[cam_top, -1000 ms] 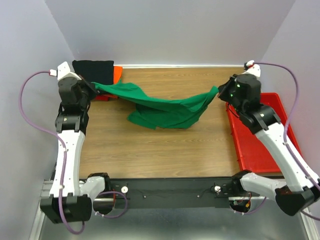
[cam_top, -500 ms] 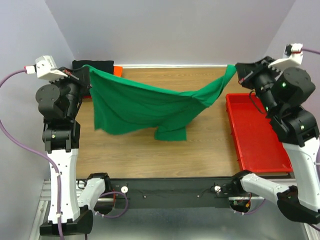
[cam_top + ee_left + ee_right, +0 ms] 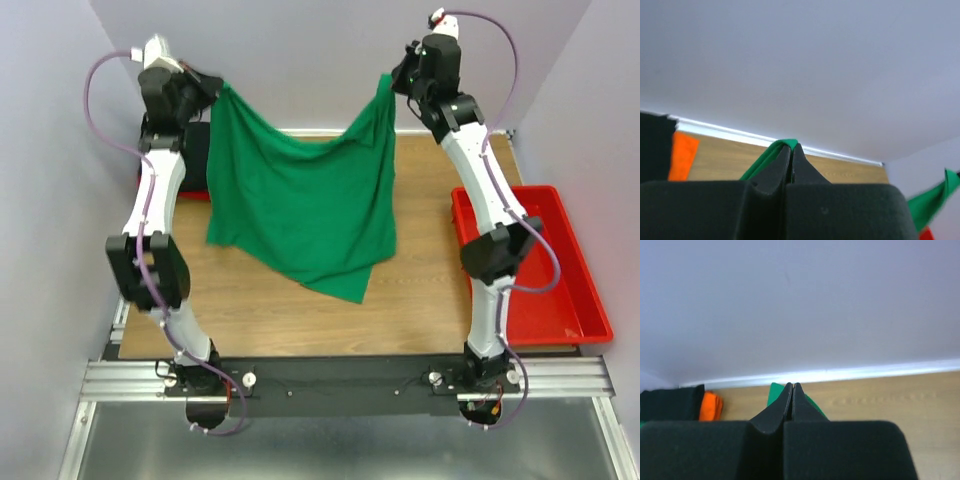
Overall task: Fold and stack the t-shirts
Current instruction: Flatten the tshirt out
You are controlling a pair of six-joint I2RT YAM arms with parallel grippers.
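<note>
Green t-shirt [image 3: 300, 210] hangs limp over table [image 3: 430, 290] centre, hem sagging toward 6 o'clock; likely light, soft, best held by top corners. Left gripper [image 3: 215, 88] at 11, right gripper [image 3: 392, 85] at 1: each clamped tight on a corner

- The table [image 3: 430, 300] is a light brown wooden board. It fills the middle of the top view, from the white strip at the wall's foot down to the black rail in the lower part.
- A red tray [image 3: 550, 290] lies at its right side, in the right middle of the top view, with nothing seen in it.
- A black shirt [image 3: 670, 402] lies at the lower left of the right wrist view, against the wall.
- An orange shirt [image 3: 711, 406] lies just beside it, on its right there, touching it.
- A green shirt [image 3: 300, 210] hides the middle of the board; whether its lowest tip touches the wood cannot be told.
</note>
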